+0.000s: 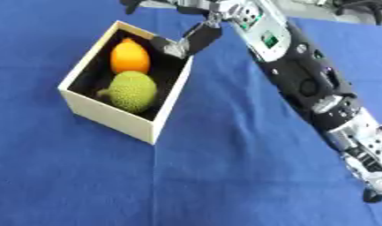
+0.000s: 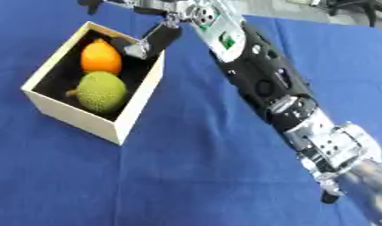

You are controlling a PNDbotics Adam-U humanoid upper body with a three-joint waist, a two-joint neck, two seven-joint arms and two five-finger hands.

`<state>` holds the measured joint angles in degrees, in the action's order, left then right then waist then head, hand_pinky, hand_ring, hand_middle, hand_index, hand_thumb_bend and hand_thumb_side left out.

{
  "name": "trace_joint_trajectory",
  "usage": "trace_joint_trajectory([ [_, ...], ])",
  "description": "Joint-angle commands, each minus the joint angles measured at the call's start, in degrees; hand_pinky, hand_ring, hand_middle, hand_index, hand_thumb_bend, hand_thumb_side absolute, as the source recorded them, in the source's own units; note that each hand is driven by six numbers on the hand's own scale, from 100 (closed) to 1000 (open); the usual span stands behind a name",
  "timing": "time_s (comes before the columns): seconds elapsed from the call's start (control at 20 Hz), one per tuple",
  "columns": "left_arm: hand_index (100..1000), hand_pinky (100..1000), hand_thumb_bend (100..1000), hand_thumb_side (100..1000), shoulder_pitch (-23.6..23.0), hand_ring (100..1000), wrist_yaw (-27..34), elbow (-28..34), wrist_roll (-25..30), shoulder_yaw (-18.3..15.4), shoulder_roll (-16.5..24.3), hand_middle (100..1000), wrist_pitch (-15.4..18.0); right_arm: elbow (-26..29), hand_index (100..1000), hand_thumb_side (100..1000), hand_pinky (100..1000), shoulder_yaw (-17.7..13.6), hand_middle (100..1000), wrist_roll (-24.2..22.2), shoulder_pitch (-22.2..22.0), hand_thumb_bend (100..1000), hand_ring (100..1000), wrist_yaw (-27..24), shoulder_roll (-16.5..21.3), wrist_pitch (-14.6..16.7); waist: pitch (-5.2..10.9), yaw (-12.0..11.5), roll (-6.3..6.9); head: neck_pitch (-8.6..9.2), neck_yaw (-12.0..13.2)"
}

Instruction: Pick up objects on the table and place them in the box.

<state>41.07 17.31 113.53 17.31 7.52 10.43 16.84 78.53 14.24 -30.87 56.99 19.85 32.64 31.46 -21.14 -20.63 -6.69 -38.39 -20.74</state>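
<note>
A cream box (image 1: 110, 117) with a dark inside stands at the upper left of the blue cloth. Inside it lie an orange fruit (image 1: 129, 57) at the far end and a bumpy green fruit (image 1: 133, 92) nearer me. My right arm reaches from the lower right up to the box's far right corner. My right hand (image 1: 196, 38) hangs over that rim, open, with one bent digit reaching over the box beside the orange fruit. It holds nothing. The other fingers are cut off by the top edge. My left hand shows in neither view.
The blue cloth (image 1: 209, 167) covers the table all round the box. My right forearm (image 2: 263, 79) crosses the right half of the scene. A pale strip of table and dark cables (image 1: 356, 9) lie at the top right edge.
</note>
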Motion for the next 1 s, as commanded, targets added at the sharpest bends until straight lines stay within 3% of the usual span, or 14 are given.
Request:
trace_joint_trajectory([
  [0.05, 789, 740, 100, 568, 0.3, 736, -0.6, 1.1, 0.0, -0.3, 0.6, 622, -0.3, 4.7, 1000, 187, 1000, -1.3, 809, 1.1, -0.1, 100, 1000, -3.0, 2.9, -0.8, 1.71, 0.4, 0.46, -0.47, 1.3],
  [0.25, 789, 740, 100, 568, -0.2, 736, -1.0, 1.1, -0.4, -0.6, 1.2, 623, -0.5, 10.1, 988, 235, 1000, -2.8, 799, 4.0, -3.2, 100, 1000, -6.3, 7.2, 0.9, 2.11, 1.4, 0.57, -0.9, 3.8],
  [0.35, 789, 740, 100, 568, -0.5, 736, -1.3, 1.1, -0.8, -0.9, 1.6, 623, -0.5, 12.8, 976, 308, 1000, -3.9, 782, 5.6, -5.5, 100, 1000, -7.9, 9.3, 2.3, 2.35, 2.1, 0.77, -1.03, 5.1],
  [0.4, 789, 740, 100, 568, -0.6, 737, -1.4, 1.1, -1.0, -1.1, 1.7, 623, -0.5, 14.1, 965, 391, 994, -4.2, 783, 6.4, -6.7, 100, 1000, -8.7, 10.2, 2.9, 2.48, 2.4, 0.87, -1.1, 5.6],
  [0.6, 790, 740, 100, 568, -1.5, 737, -2.3, 1.1, -2.3, -1.9, 2.8, 624, -0.5, 19.1, 951, 441, 989, -5.7, 820, 9.5, -11.7, 100, 1000, -11.8, 14.0, 4.3, 2.97, 4.5, 1.49, -1.3, 8.1],
  [1.0, 790, 738, 100, 566, -3.2, 738, -4.2, 1.1, -4.8, -3.4, 4.7, 624, -0.3, 31.0, 910, 456, 978, -10.8, 720, 17.0, -23.9, 100, 1000, -19.3, 19.7, -0.4, 3.41, 8.9, 3.48, -1.23, 12.7],
])
